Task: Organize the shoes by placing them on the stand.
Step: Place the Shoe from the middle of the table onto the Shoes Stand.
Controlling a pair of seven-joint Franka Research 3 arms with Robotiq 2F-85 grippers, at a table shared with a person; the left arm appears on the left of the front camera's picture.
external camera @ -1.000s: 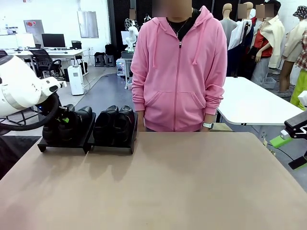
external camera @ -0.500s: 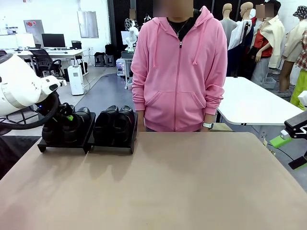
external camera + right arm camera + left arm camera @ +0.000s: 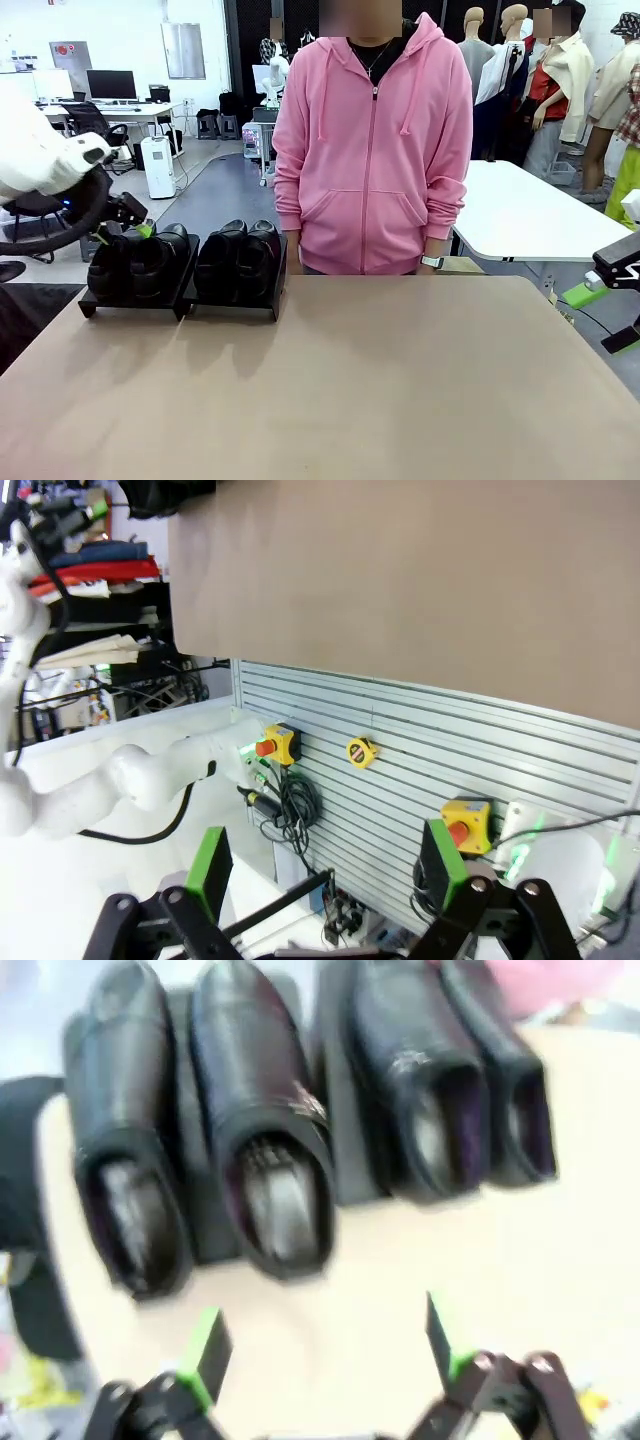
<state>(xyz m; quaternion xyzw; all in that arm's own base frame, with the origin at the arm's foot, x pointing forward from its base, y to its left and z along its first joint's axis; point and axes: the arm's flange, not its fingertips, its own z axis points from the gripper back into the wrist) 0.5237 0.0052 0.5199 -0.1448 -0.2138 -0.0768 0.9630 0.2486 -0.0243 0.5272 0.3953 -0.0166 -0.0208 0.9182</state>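
Four shoes point(image 3: 185, 262) sitting on stand point(image 3: 180, 300) at surface's far-left edge, paired per section. Task looking complete, nothing left loose on surface point(image 3: 340, 390). Left gripper point(image 3: 325, 1345) hovering above left pair, jaws apart, empty. Right gripper point(image 3: 325, 865) hanging off surface's side, jaws apart, empty.

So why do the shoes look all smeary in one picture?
In the left wrist view the shoes and stand are smeared by motion blur, and the open left gripper looks soft too. The front view shows the same shoes sharp, and the right wrist view is crisp.
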